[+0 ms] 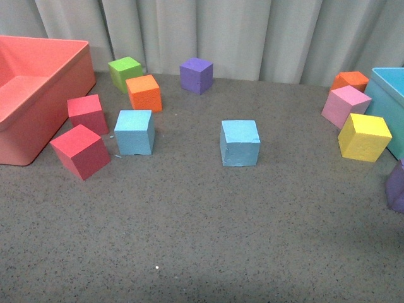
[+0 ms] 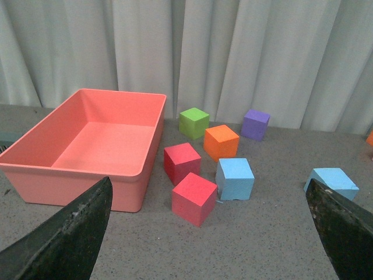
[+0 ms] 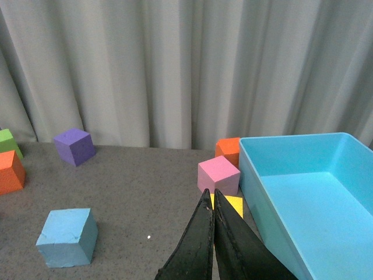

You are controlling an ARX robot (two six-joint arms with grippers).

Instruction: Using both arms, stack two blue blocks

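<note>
1. Two blue blocks stand apart on the grey table, and neither has been stacked yet. The left blue block is crowded by a red cube and an orange cube. The right blue block stands alone near the middle.
2. The left gripper is spread wide and holds nothing. The right gripper is pressed closed on nothing. Neither arm is seen in the front view.
3. The blocks are judged to be light, soft foam. Their matte faces should not slip, though they may dent under a hard squeeze (a small notch is already visible at the right block's lower edge).
4. A hold across two opposite flat side faces, about mid-height, is advised. The right block offers free sides all round, so it is judged the easier one to lift.
5. No brand, label or writing can be read on anything.
</note>
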